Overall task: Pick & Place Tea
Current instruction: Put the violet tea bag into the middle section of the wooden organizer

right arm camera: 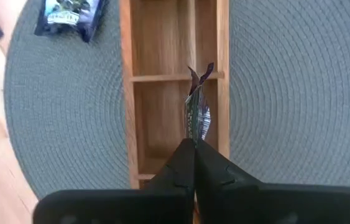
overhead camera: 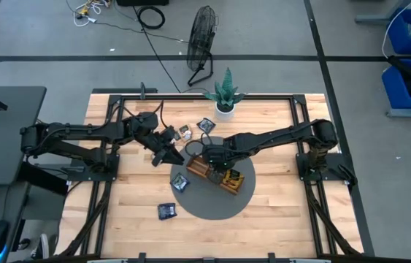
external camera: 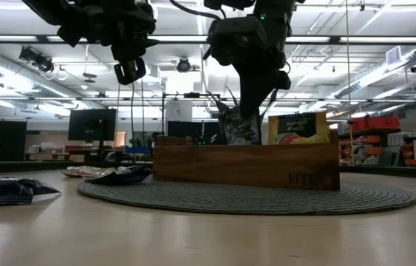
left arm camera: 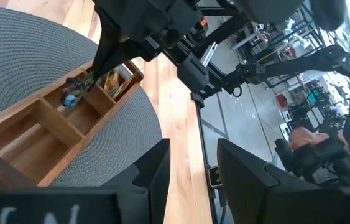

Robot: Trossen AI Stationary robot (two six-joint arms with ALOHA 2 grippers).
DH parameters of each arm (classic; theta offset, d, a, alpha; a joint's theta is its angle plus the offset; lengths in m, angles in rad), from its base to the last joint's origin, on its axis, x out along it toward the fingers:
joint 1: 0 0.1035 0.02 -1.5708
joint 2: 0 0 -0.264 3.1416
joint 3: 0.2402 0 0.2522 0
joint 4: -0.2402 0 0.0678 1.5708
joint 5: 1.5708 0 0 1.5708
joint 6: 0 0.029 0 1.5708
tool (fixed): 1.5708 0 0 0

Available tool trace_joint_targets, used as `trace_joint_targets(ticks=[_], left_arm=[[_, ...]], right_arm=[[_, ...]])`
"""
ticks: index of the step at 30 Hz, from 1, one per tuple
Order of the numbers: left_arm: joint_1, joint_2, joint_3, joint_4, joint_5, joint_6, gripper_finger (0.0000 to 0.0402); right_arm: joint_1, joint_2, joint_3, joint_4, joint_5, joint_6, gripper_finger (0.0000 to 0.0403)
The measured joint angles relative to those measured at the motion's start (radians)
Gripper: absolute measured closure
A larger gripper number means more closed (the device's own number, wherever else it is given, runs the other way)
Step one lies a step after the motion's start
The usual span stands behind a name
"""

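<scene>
A long wooden tray (overhead camera: 206,169) lies on the round grey mat (overhead camera: 212,204). My right gripper (right arm camera: 194,144) stands over the tray, pointing steeply down, shut on a dark tea sachet (right arm camera: 197,109). A yellow-orange sachet (external camera: 297,127) stands upright in an end compartment. Other dark sachets lie flat: one on the mat (overhead camera: 181,182), one on the bare table (overhead camera: 166,211), one near the far edge (overhead camera: 195,129) beside a pale one. My left gripper (left arm camera: 193,152) hangs open and raised to the left of the tray (overhead camera: 167,153), with nothing between its fingers. My right gripper pinches the dark sachet's upper edge (right arm camera: 193,134) between its two fingers, which come from above and point down. The sachet hangs upright below them, edge-on in the wrist view. Its lower part (external camera: 239,133) dips behind the tray's wall; whether it touches the floor is hidden.
A potted plant (overhead camera: 225,93) stands at the table's far edge. The tray's other compartments (right arm camera: 162,37) lie open. Bare wood shows on the near side of the table (overhead camera: 278,219).
</scene>
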Motion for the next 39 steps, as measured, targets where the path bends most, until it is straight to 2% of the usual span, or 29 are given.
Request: trace_joint_targets(ticks=[12, 17, 29, 39], left_arm=[[0.000, 0.000, 0.000, 0.008, 0.000, 0.002, 0.0266], [0.000, 0.000, 0.000, 0.008, 0.000, 0.002, 0.0266], [0.000, 0.000, 0.000, 0.007, 0.000, 0.001, 0.0266], [-0.008, 0.000, 0.000, -0.034, 0.010, 0.012, 0.0266]], right_arm=[[0.001, 0.003, -0.059, 0.045, -0.002, 0.027, 0.0399], [0.001, 0.003, -0.079, 0.071, -0.044, 0.056, 0.0374], [-0.022, 0.001, -0.080, 0.034, -0.012, 0.124, 0.0295], [-0.014, -0.089, -0.080, 0.099, -0.035, 0.135, 0.0280]])
